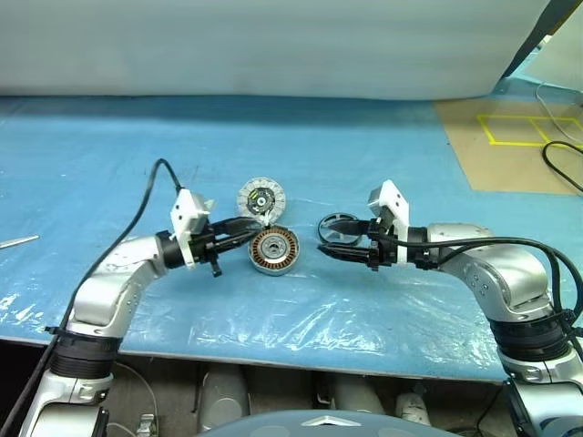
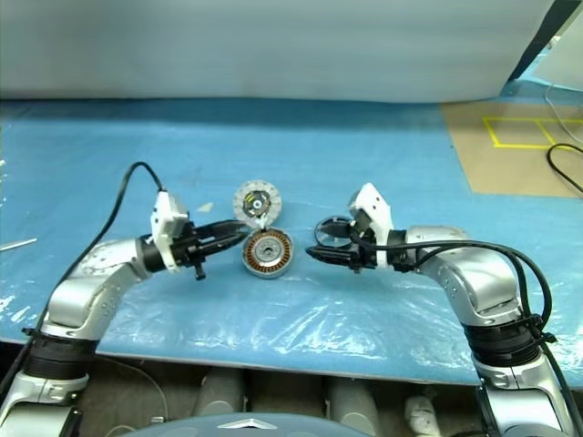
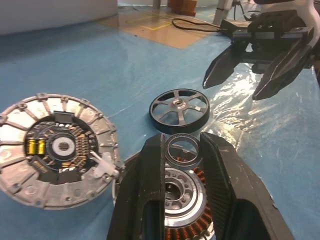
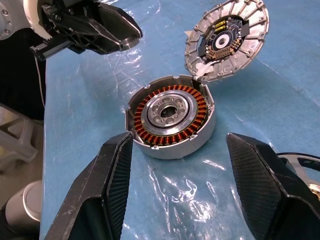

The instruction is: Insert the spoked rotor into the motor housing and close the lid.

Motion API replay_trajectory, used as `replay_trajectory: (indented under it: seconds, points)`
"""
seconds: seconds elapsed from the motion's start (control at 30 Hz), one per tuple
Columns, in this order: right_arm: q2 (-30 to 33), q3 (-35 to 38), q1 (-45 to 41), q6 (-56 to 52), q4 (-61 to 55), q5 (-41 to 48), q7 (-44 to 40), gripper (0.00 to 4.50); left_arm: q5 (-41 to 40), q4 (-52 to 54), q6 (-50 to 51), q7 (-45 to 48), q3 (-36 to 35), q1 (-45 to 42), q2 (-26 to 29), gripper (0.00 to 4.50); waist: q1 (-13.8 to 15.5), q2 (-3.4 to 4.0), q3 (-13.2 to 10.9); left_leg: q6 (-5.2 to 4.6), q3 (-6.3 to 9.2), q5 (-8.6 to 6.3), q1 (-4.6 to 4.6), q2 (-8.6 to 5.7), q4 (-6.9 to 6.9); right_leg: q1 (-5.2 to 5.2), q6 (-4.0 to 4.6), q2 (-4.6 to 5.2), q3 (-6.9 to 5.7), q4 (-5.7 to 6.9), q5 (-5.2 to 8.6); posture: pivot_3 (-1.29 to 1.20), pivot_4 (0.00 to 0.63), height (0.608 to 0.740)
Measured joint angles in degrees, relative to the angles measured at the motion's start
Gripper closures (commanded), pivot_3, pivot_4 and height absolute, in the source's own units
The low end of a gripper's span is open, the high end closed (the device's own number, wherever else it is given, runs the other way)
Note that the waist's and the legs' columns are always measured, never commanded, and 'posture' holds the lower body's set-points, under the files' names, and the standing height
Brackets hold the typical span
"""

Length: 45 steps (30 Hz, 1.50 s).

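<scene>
The motor housing [image 1: 275, 249], a round metal cup with copper windings, sits open on the blue mat. The lid [image 1: 261, 198] stands tilted against its far rim, circuit face showing, joined to it by a white tab. The spoked rotor [image 1: 342, 228], a black wheel, lies flat to the housing's right. My left gripper [image 1: 244, 238] points level at the housing from the left, and a thin grey ring [image 3: 182, 149] is pinched between its fingertips. My right gripper [image 1: 326, 239] hangs open just over the rotor's near edge, facing the housing [image 4: 170, 117], with nothing between its fingers.
Crinkled clear plastic film [image 1: 301, 319] covers the mat's near part. A brown board with yellow tape [image 1: 519, 137] and a black cable [image 1: 560, 168] lie at the far right. A thin silvery tool [image 1: 18, 241] rests at the left edge.
</scene>
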<state>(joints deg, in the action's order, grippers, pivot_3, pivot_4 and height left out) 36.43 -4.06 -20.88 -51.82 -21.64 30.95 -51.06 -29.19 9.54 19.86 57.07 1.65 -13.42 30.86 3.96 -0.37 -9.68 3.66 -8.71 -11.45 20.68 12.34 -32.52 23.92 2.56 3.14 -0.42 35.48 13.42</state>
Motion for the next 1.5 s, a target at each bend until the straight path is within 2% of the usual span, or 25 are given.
replay_trajectory:
  seconds: [0.27, 0.57, 0.8, 1.5]
  points:
    - [-0.1, -0.6, 1.3, -0.5, -3.6, 0.8, 2.7, 1.41, 5.0, -4.3, -1.9, 2.0, 4.1, -1.5, 0.0, 3.79, 0.1, 0.0, 0.0, 0.0, 0.01, 0.0, 0.02, -0.02, -0.02, -0.01, -0.01, 0.01, -0.01, 0.0, -0.01, 0.0, 0.15, 0.74]
    - [0.2, -0.5, 2.7, -2.1, -5.1, 1.1, 6.1, 1.41, 9.1, -7.2, -6.8, 1.9, 6.4, -1.7, -3.2, 3.79, 0.1, 0.0, 0.0, 0.0, 0.03, 0.0, 0.03, -0.03, -0.09, -0.02, -0.02, 0.02, 0.0, 0.06, -0.01, 0.0, 0.15, 0.74]
    - [0.6, -0.2, 2.7, -2.5, -5.0, 1.1, 7.6, 1.41, 14.2, -14.4, -12.7, -0.3, 7.6, -3.4, -5.5, 3.79, 0.2, 0.01, 0.0, 0.0, 0.05, 0.0, 0.06, -0.03, -0.19, -0.03, -0.05, 0.02, 0.0, 0.08, -0.03, 0.0, 0.15, 0.74]
    - [1.6, 0.5, 3.5, -2.5, -4.8, 0.9, 9.0, 1.41, 17.7, -18.4, -16.8, -0.3, 8.8, -5.9, -8.4, 3.79, 0.4, 0.01, 0.0, 0.0, 0.07, 0.0, 0.07, -0.04, -0.26, -0.03, -0.09, 0.04, 0.0, 0.15, -0.06, 0.0, 0.15, 0.74]
